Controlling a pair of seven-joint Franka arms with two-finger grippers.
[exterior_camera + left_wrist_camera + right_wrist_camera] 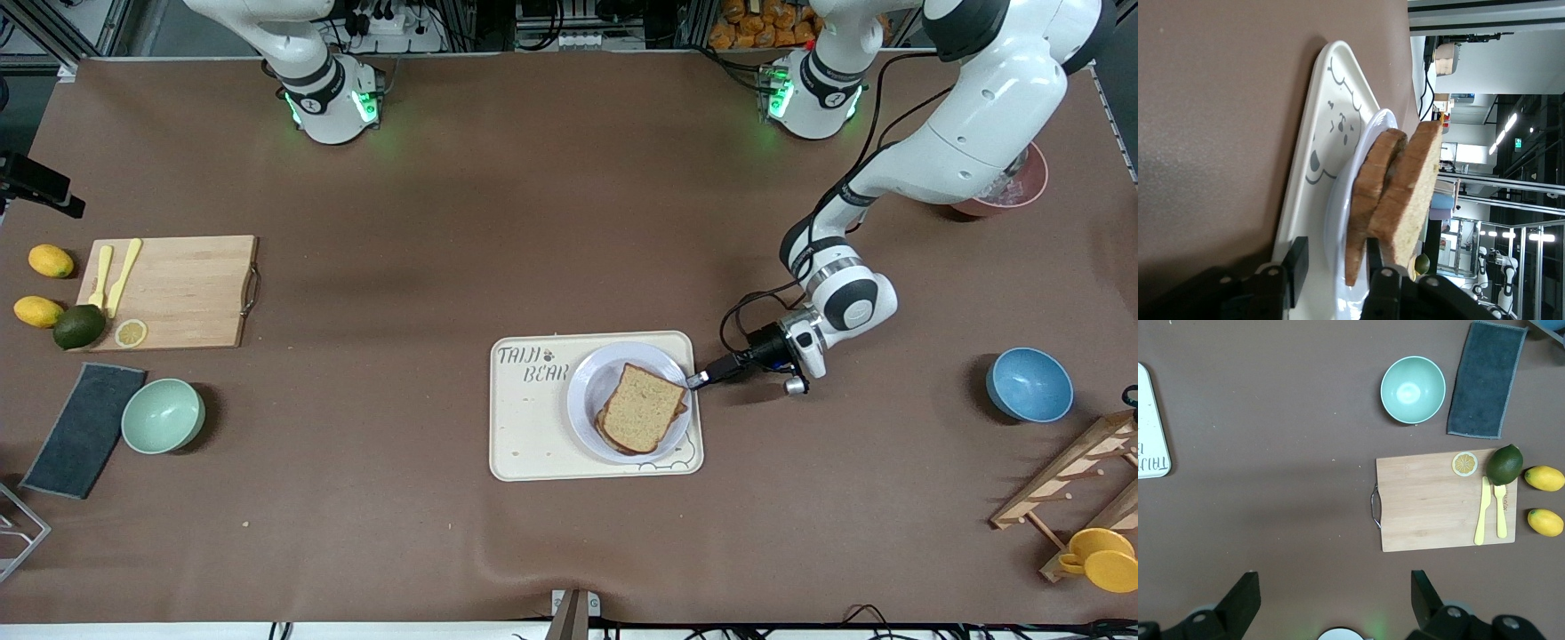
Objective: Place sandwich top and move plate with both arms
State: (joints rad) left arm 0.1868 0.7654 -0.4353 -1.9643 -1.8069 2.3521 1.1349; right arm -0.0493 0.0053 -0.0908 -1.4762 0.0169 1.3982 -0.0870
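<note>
The sandwich top is a brown bread slice lying on another slice on the pale round plate. In the left wrist view the sandwich top rests tilted on the lower slice, above the plate. My left gripper is low at the plate's rim, on the side toward the left arm's end of the table. Here the left gripper is open: one finger is against the top slice's edge, the other is clear over the tray. My right gripper hangs open and empty, high over bare table.
The plate sits on a cream bear tray. A cutting board, a mint bowl and a grey cloth lie toward the right arm's end. A blue bowl and a wooden rack are toward the left arm's end.
</note>
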